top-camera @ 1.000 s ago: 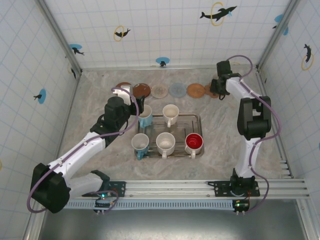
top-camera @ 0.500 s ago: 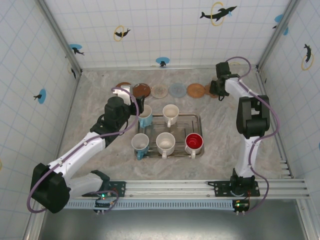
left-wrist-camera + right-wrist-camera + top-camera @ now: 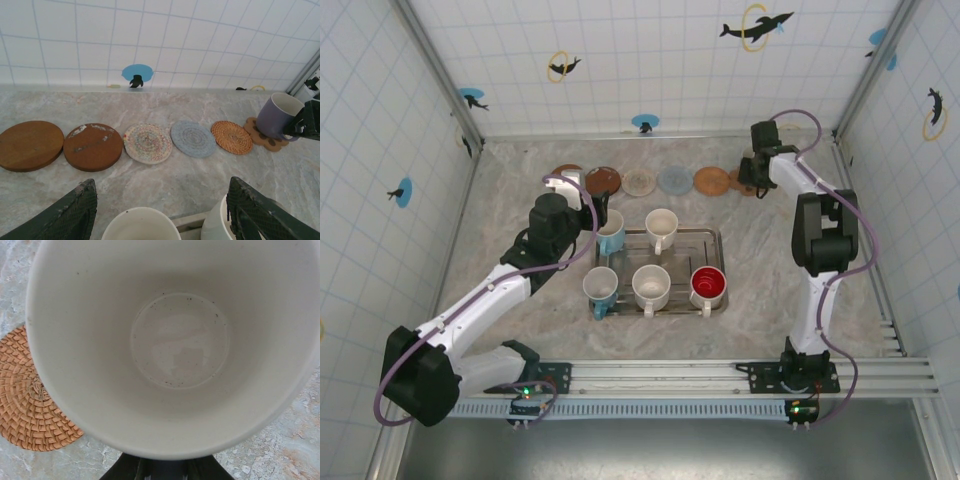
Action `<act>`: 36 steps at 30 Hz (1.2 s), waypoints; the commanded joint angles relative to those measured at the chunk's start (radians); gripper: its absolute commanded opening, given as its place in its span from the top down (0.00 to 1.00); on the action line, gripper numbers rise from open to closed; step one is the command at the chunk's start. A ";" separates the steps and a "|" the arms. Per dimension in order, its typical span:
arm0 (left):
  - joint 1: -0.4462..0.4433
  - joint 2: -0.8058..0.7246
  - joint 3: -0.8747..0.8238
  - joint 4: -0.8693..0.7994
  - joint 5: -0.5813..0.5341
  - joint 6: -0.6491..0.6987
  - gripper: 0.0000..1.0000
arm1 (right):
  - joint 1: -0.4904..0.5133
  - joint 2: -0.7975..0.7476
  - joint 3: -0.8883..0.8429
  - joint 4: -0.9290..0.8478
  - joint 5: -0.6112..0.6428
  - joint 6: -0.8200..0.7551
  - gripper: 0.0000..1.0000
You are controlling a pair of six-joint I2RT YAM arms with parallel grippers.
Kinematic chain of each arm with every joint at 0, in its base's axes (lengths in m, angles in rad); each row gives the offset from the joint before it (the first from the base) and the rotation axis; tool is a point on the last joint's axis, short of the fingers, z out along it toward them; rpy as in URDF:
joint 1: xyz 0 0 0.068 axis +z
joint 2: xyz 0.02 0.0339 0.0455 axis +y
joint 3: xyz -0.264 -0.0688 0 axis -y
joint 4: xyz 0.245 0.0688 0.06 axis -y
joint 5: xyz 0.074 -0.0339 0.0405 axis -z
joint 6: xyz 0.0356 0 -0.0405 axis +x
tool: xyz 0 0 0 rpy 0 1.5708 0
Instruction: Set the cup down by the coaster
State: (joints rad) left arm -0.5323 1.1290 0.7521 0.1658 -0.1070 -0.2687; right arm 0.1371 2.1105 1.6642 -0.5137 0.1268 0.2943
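A lilac cup with a white inside (image 3: 279, 116) stands on a brown flower-shaped coaster (image 3: 261, 137) at the right end of the coaster row. My right gripper (image 3: 752, 170) is shut on the cup. In the right wrist view the cup's pale inside (image 3: 175, 340) sits just above the dark jaws of the right gripper (image 3: 167, 469), and a woven coaster (image 3: 25, 400) lies beside it on the left. My left gripper (image 3: 160, 210) is open and hangs over a blue cup (image 3: 611, 232) at the tray's far left corner without touching it.
Several round coasters line the back: two wooden (image 3: 603, 181), a multicoloured one (image 3: 640, 182), a grey-blue one (image 3: 674, 180), a woven one (image 3: 711, 180). A metal tray (image 3: 716, 240) holds a white cup (image 3: 661, 226), another white cup (image 3: 651, 285) and a red cup (image 3: 708, 285).
The right wrist has shifted very slightly at the back right, still with the cup. The left arm has not moved.
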 commanded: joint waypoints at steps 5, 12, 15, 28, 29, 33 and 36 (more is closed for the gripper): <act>-0.005 -0.001 0.008 0.001 -0.019 0.006 0.32 | 0.002 0.017 0.082 0.037 0.010 -0.014 1.00; -0.004 0.000 0.008 0.000 -0.019 0.005 0.31 | -0.003 0.021 0.086 0.037 0.007 -0.014 1.00; -0.005 -0.003 0.008 0.000 -0.020 0.005 0.32 | -0.004 0.026 0.091 0.033 0.001 -0.014 1.00; -0.005 -0.006 0.007 -0.006 -0.017 0.006 0.32 | -0.004 0.028 0.080 0.030 0.002 -0.006 0.95; -0.005 -0.005 0.006 -0.006 -0.017 0.006 0.32 | -0.004 0.028 0.078 0.030 0.002 -0.005 0.93; -0.005 -0.004 0.007 -0.006 -0.014 0.006 0.31 | -0.004 0.020 0.066 0.038 0.000 -0.003 0.84; -0.005 -0.006 0.007 -0.006 -0.015 0.008 0.31 | -0.004 0.013 0.059 0.041 0.002 -0.001 0.77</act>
State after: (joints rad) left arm -0.5323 1.1286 0.7521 0.1658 -0.1169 -0.2687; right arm 0.1360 2.1368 1.6821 -0.5213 0.1253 0.2939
